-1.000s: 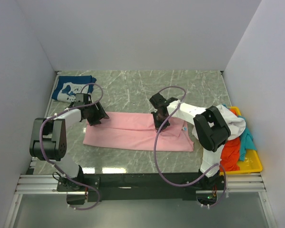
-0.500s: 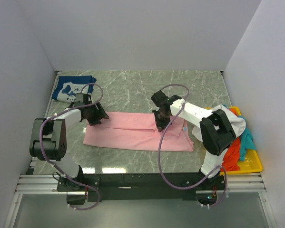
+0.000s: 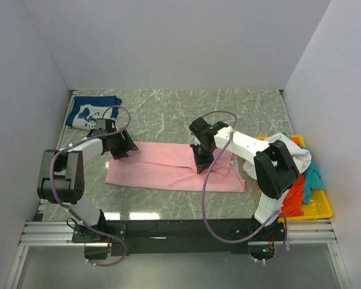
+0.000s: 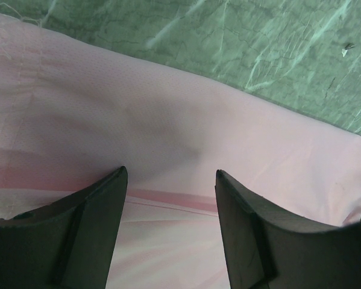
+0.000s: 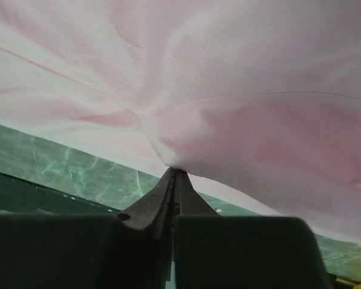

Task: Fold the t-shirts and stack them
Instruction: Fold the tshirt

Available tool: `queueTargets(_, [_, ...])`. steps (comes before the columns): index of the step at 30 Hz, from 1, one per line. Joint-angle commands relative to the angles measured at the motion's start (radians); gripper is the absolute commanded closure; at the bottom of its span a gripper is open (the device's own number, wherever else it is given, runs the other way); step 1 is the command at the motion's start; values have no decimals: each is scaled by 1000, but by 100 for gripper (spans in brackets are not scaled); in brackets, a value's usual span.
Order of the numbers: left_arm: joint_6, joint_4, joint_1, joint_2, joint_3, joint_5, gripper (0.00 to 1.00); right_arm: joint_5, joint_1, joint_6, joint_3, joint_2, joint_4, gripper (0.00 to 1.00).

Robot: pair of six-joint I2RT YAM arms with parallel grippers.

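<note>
Pink tee: large light-pink cloth t-shirt, folded into a long band, mid green marbled worktop.
Right claw: pressed together, pinching a pink fold.
Left claw: spread over the band's left end.
Navy tee: navy printed cloth t-shirt, far-left corner.

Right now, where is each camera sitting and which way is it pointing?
Top external: above and behind the arm bases, looking down at the table; left arm, right arm, pink t-shirt, navy t-shirt and yellow tray show.
Left wrist: on the left arm, looking down past the open left gripper at the pink t-shirt and table.
Right wrist: on the right arm, looking along the right gripper, shut on the pink t-shirt.
Shared: all three show the pink t-shirt.
</note>
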Motion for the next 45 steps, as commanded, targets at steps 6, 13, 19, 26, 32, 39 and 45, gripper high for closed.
queueTargets(6, [21, -4, -1, -8, -15, 1, 33, -26, 40, 60, 23, -3, -40, 100])
queueTargets(13, [18, -17, -1, -11, -17, -24, 34, -20, 49, 68, 44, -13, -61, 82])
queueTargets(19, [21, -43, -1, -38, 2, -61, 33, -8, 48, 71, 76, -58, -87, 75])
queueTargets(26, [18, -68, -1, -57, 46, -70, 33, 71, -24, 79, 118, -121, -112, 73])
queueTargets(32, [15, -62, -1, -36, 72, -53, 33, 100, -138, 40, 36, -122, 2, 74])
queueTargets(39, [32, -66, -1, -11, 85, -45, 33, 117, -140, 23, -17, -33, 49, 76])
queueTargets(45, [29, -59, -1, -1, 80, -41, 33, 40, -112, 14, -95, -64, 31, 77])
